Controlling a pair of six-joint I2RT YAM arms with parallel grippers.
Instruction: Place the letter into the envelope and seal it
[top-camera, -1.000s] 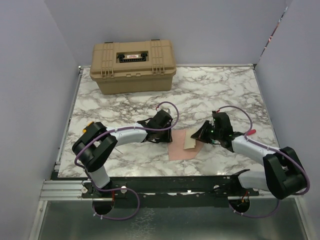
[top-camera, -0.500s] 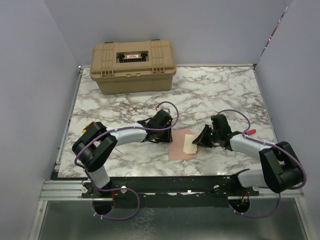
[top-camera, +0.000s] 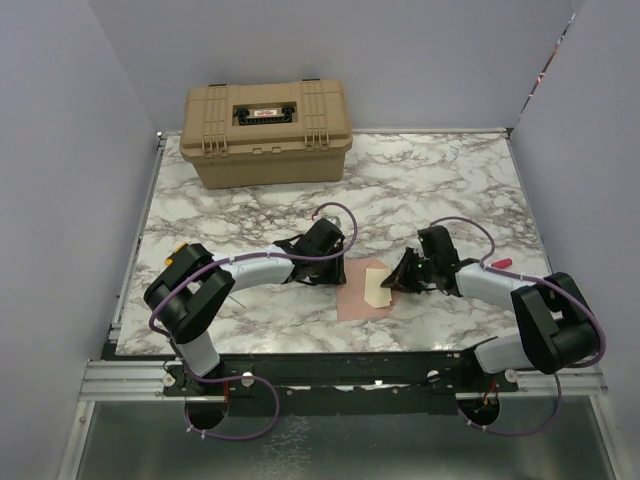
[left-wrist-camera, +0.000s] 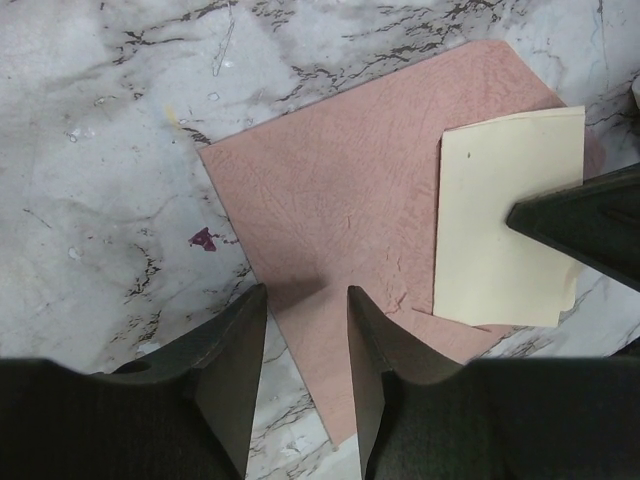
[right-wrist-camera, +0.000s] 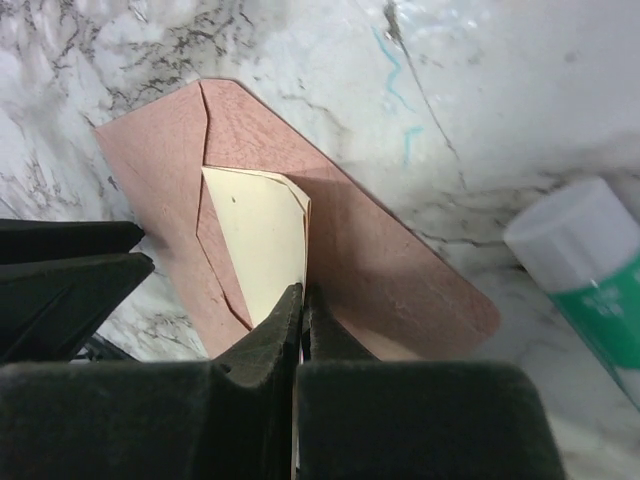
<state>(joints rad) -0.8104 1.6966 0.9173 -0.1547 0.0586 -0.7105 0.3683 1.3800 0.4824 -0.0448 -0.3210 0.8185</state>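
Pincers: right pincer (right-wrist-camera: 300, 303) pressed together, pinching the letter (right-wrist-camera: 255, 235) by its 3 o'clock edge. Left pincer (left-wrist-camera: 305, 297) spread, with its tips straddling the 9 o'clock edge of the envelope (right-wrist-camera: 400, 270); it is not seen clamped on it.

Letter: pale, flat, unmarked. It lies on the 3 o'clock half of the envelope, at the near middle of the desk (top-camera: 430, 180). Whether its leading edge has entered the pocket cannot be told.

Handling, judged: the letter is light and thin and bends readily. It is best held by one long edge and fed low and flat so it slides rather than buckles. The envelope is soft textured paper, equally light, and likely to skate on the polished marble unless pinned. It is best held at the 9 o'clock edge, away from the letter.

Edges and room: the two pincers face each other across the envelope with little gap between them. The near desk edge lies close at 6 o'clock. Open marble runs toward 12 o'clock up to the tan case (top-camera: 265, 130). A white-and-green tube (right-wrist-camera: 585, 270) lies at 3 o'clock, near the right arm's sweep.
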